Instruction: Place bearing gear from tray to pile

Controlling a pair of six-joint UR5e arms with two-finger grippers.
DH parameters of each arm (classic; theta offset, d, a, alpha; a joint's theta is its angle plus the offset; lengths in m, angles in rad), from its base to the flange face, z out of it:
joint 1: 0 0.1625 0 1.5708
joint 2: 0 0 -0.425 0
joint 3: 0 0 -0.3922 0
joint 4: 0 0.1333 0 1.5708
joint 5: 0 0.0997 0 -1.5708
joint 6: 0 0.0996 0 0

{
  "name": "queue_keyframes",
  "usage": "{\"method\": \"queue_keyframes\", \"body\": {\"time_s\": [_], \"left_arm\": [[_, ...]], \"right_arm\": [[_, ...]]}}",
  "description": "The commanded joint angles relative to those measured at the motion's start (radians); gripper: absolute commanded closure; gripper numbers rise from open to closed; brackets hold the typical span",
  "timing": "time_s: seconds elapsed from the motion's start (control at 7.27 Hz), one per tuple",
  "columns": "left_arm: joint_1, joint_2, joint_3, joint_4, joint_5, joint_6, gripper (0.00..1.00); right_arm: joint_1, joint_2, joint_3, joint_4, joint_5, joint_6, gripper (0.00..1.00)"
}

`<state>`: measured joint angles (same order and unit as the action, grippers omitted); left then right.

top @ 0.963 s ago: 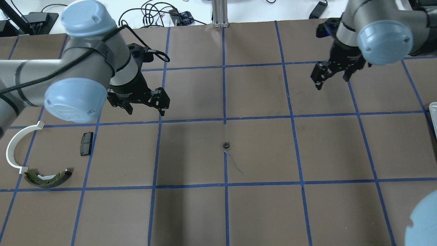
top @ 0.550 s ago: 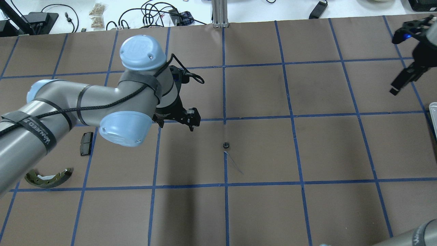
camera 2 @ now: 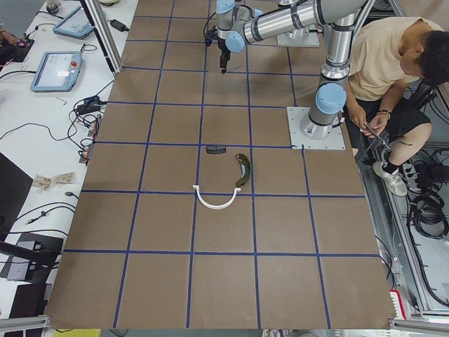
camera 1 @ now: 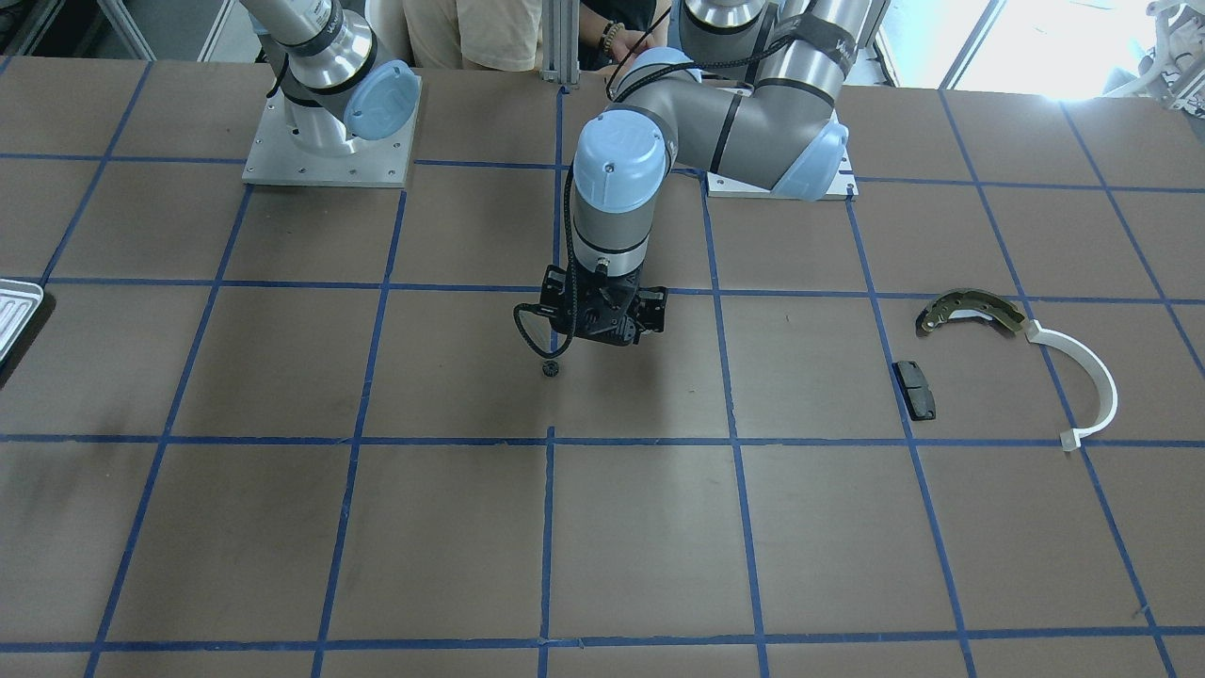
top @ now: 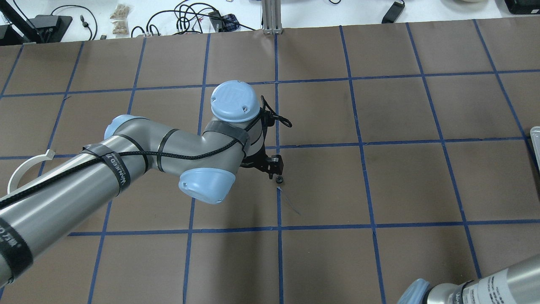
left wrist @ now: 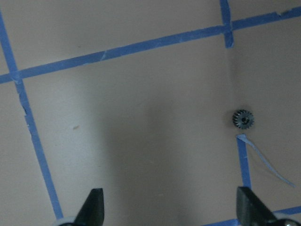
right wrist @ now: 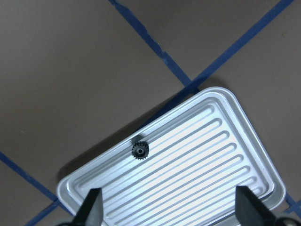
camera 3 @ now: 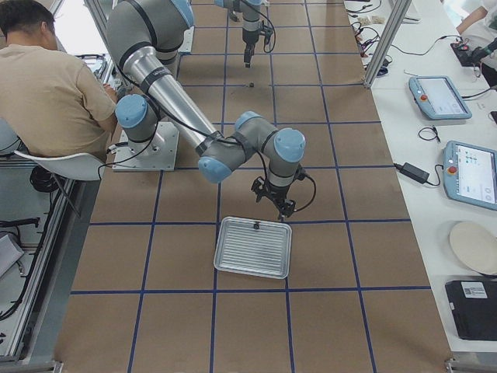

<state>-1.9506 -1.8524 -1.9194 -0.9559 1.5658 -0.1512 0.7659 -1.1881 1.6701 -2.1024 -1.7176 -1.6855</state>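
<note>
A small black bearing gear (right wrist: 139,150) lies in the ribbed silvery tray (right wrist: 211,155), near its rim; it also shows in the right side view (camera 3: 255,227). My right gripper (right wrist: 169,212) is open and hovers above the tray (camera 3: 248,260). A second gear (top: 279,179) lies on the table's centre, also in the left wrist view (left wrist: 243,118). My left gripper (top: 272,166) is open and empty, just beside it. The pile sits at the robot's left: olive brake shoe (camera 1: 970,309), white arc (camera 1: 1092,381), black pad (camera 1: 914,389).
The brown table carries a blue tape grid. A loose strip of tape (top: 289,202) curls up beside the centre gear. The tray's edge shows at the overhead view's right border (top: 535,139). An operator (camera 3: 46,85) sits behind the robot bases.
My left arm has swung right and forward until its gripper is beside the centre gear. My right gripper has moved right, out of the overhead view.
</note>
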Motion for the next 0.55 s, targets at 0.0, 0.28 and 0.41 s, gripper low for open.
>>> {"method": "queue_keyframes", "body": {"time_s": [0.0, 0.28, 0.41], "left_arm": [[-0.025, -0.076, 0.005, 0.098, -0.003, 0.004, 0.0], [-0.042, -0.123, 0.006, 0.155, -0.003, 0.007, 0.0], [-0.045, -0.136, 0.01, 0.169, -0.013, 0.009, 0.03]], "right_arm": [[-0.059, 0.079, 0.078, -0.186, 0.073, -0.207, 0.0], [-0.085, 0.073, 0.122, -0.179, 0.104, -0.302, 0.03], [-0.086, 0.082, 0.143, -0.188, 0.115, -0.374, 0.02]]}}
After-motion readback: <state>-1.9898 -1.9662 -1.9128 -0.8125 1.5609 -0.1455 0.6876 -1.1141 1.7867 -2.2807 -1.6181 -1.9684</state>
